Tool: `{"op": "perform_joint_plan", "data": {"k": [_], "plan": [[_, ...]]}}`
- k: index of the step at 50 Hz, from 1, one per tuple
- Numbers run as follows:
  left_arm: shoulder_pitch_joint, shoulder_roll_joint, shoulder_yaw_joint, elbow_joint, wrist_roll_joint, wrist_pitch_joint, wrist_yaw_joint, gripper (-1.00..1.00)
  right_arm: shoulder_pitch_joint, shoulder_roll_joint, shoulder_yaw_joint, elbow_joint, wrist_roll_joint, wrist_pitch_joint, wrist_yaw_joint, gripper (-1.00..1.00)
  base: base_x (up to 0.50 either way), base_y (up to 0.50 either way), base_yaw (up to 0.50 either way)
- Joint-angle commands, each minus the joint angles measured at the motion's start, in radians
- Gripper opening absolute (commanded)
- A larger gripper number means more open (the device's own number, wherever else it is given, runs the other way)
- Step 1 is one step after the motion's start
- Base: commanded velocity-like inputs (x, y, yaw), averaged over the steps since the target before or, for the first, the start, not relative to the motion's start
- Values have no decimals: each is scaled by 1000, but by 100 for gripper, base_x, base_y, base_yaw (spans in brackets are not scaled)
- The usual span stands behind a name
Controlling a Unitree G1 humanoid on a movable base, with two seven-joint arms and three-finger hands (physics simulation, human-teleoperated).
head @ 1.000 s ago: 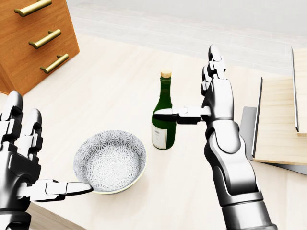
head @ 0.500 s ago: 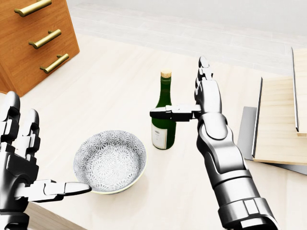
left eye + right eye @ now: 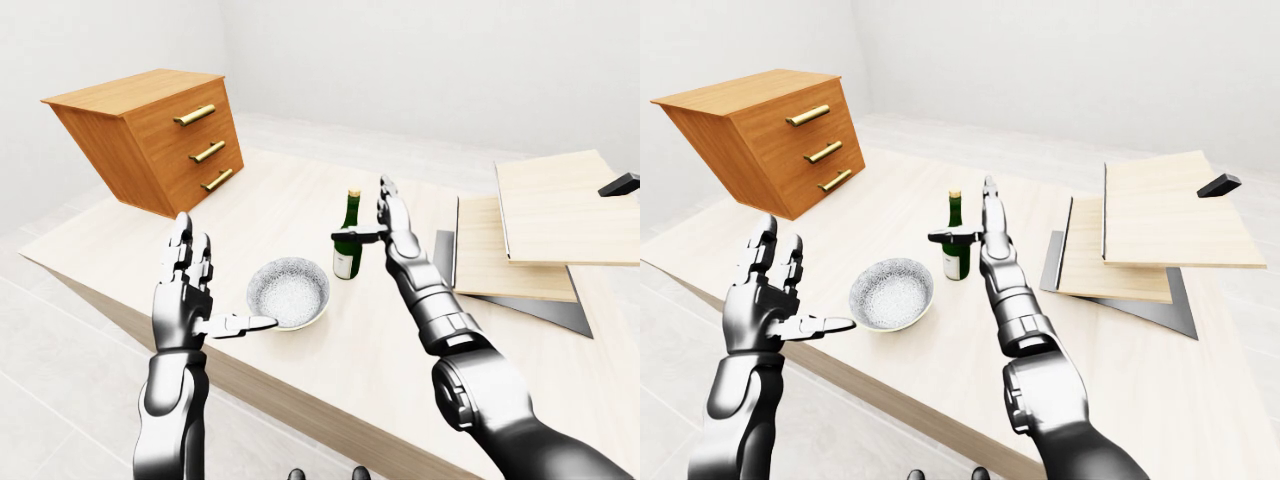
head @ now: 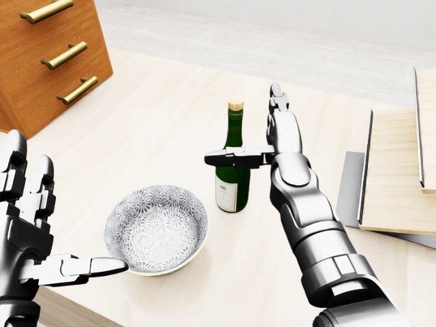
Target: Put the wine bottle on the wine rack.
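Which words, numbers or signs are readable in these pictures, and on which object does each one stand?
None can be read.
bottle: its pale label shows only faint marks, too small and blurred to read.
bowl: a grey pattern, no text.
drawers: brass handles only, no marks.
rack: plain wood boards, no marks.

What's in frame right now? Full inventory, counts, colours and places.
green glass wine bottle: 1, dark green with cork top and pale label, upright mid-table in the head view.
patterned ceramic bowl: 1, grey-white, below left of the bottle.
wooden drawer chest: 1, orange-brown with three brass handles, top left, tilted.
light wood wine rack: 1, pale boards on a grey base, right side of the table.
pale wooden table: 1, light wood, under everything.
left hand: 1, silver-black, open, bottom left beside the bowl.
right hand: 1, silver-black, open, thumb across the bottle's shoulder, fingers not closed round it.
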Motion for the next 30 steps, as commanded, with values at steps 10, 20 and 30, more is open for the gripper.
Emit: {"op": "perform_joint_plan", "data": {"k": [10, 20, 30], "plan": [[-6, 2, 4, 6, -4, 0, 0, 100, -97, -9, -16, 176, 4, -63, 7, 100, 0, 0, 0], [0, 3, 4, 5, -2, 0, -3, 100, -125, -17, -20, 212, 1, -68, 11, 100, 0, 0, 0], [-1, 1, 3, 7, -4, 0, -5, 100, -156, -17, -25, 242, 3, -66, 17, 100, 0, 0, 0]]}}
